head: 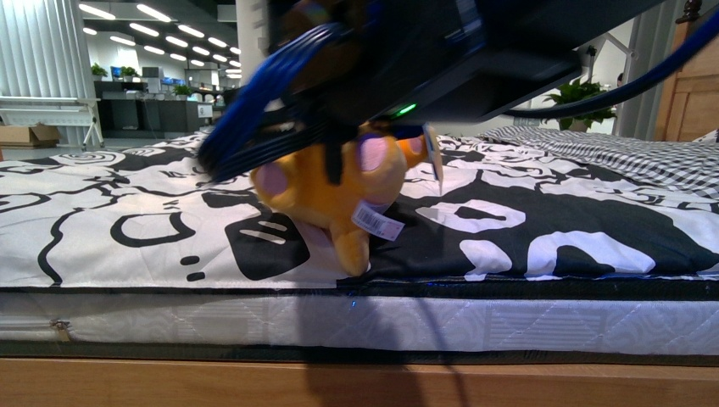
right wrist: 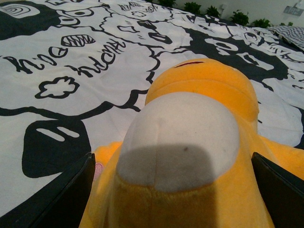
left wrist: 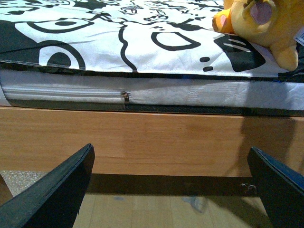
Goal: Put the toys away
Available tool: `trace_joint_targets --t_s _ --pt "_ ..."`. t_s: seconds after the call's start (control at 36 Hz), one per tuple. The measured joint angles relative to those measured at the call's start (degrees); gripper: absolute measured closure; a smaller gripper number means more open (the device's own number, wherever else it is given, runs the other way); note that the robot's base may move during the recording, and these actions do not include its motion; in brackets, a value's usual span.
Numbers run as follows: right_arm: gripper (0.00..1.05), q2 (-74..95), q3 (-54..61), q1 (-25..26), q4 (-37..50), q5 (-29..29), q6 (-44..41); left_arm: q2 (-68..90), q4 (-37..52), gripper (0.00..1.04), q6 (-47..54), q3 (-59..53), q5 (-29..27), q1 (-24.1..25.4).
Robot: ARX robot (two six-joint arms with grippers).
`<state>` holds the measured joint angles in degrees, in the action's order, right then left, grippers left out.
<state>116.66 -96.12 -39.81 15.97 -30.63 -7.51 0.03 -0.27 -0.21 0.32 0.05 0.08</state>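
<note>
While agape, right hand (right wrist: 175, 190) astride plush (right wrist: 204, 85).

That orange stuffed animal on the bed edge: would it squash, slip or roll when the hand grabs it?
Probably squashes: the plush toy looks soft and stuffed, with a limb flopped toward the mattress edge. Likely light for its size, being stuffed fabric. Its fuzzy fabric should grip rather than slip, and its lumpy shape seems unlikely to roll.

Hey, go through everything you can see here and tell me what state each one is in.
Plush toy: lying on the bed cover, near the mattress edge.
Right end effector: open, straddling the plush toy.
Left end effector: open, empty, low, facing the bed frame.
Bed cover: spread flat.
</note>
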Motion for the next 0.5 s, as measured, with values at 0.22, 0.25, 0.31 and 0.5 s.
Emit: trace_joint_targets --t_s 0.22,0.25,0.31,0.5 --pt "0.06 0.02 0.98 0.96 -0.11 -0.68 -0.63 0.0 0.0 0.06 0.0 0.0 0.0 0.0" --pt "0.06 0.02 1.36 1.16 -0.09 -0.66 -0.66 0.0 -0.02 0.06 0.0 0.0 0.0 0.0" --pt "0.06 0.0 2.23 1.51 0.02 -0.59 -0.7 0.0 0.0 0.06 0.0 0.0 0.0 0.0" --pt "0.15 -1.09 5.84 2.38 3.1 -1.49 -0.48 0.0 0.0 0.06 0.0 0.0 0.0 0.0"
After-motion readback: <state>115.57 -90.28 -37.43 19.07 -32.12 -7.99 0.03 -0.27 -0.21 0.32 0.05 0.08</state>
